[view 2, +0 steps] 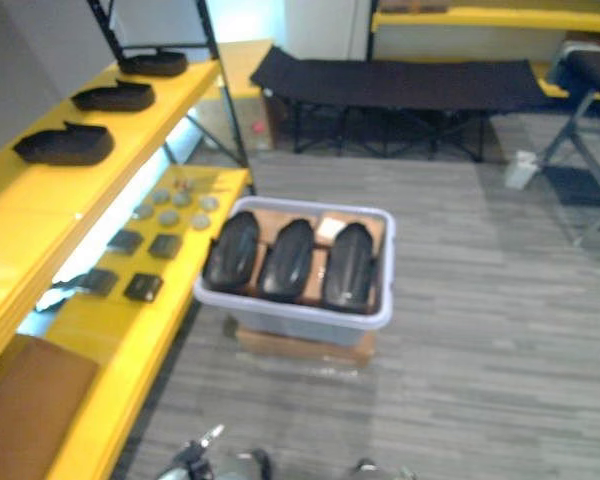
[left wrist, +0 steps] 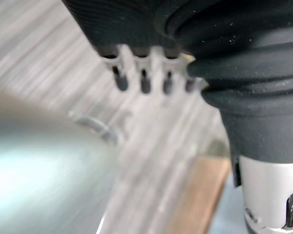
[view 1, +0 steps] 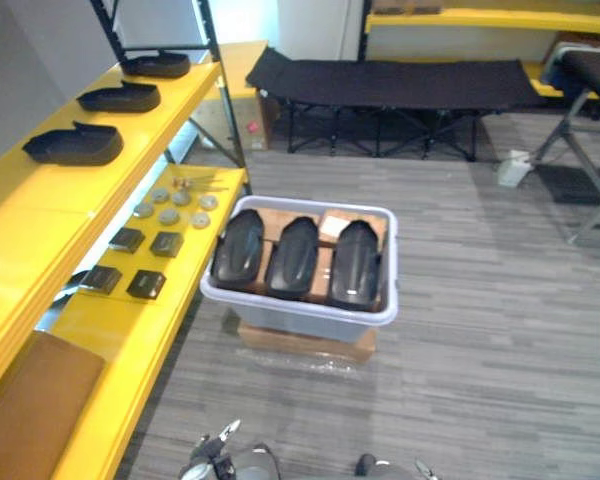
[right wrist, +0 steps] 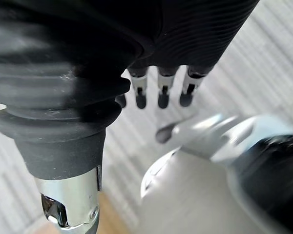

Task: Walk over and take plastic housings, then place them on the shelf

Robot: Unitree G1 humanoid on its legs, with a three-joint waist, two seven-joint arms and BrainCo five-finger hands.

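Left hand [left wrist: 144, 78] in the left wrist view: fingers straight and apart, clasping nothing, above grey striped floor [left wrist: 49, 58]. Right hand [right wrist: 161, 92] in the right wrist view: slack too, fingers spread, nothing in them. Past the left hand, at lower middle of that frame, a brown strip too blurred to name.

Further out, given by the head views and not by the wrist views: at frame centre a grey bin [view 1: 298, 312] resting on a cardboard box [view 1: 305, 346]. Inside the bin, three black plastic housings [view 1: 294, 258] side by side between brown cardboard dividers. Behind them, toward the bin's far wall, a white card [view 1: 332, 228], any print on it too small to read.

At upper left, a top yellow shelf [view 1: 40, 215] carrying three shelved housings [view 1: 75, 146] in a row, apart from one another. Beneath it, a lower yellow shelf [view 1: 110, 340] beside the bin, with black square parts [view 1: 166, 243] and round grey discs [view 1: 169, 216] farther back. At lower left, a brown board [view 1: 30, 410], cut off by the frame edge. Across the top, a black folding cot [view 1: 400, 85].
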